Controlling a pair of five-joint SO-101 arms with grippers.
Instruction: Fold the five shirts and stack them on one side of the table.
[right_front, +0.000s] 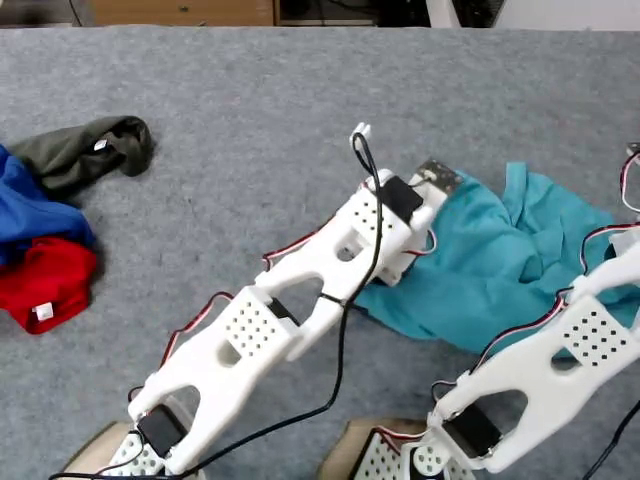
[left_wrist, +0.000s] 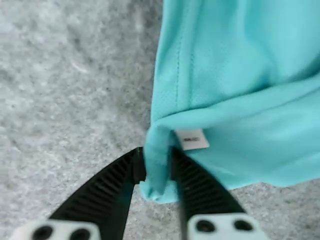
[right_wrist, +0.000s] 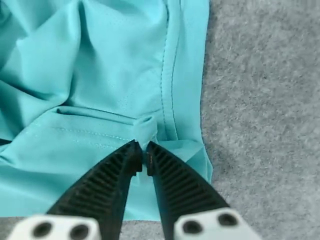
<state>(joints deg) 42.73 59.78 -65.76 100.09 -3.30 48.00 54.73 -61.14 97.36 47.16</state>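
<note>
A teal shirt (right_front: 500, 260) lies crumpled on the grey table at the right. At the shirt's left edge, my left gripper (left_wrist: 157, 172) is slightly open around a raised fold of the teal shirt (left_wrist: 235, 75), beside a small white label (left_wrist: 192, 140). The left arm (right_front: 300, 300) stretches from the front of the table to that edge. My right gripper (right_wrist: 143, 156) is shut on a pinch of the teal shirt (right_wrist: 100, 70) near a stitched hem. The right arm (right_front: 590, 340) crosses the shirt's near right part.
Three more shirts sit heaped at the table's left edge: an olive one (right_front: 85, 150), a blue one (right_front: 25, 205) and a red one (right_front: 50, 280). Bare grey felt (right_front: 250, 120) spans the middle and back. The arm bases stand at the front edge.
</note>
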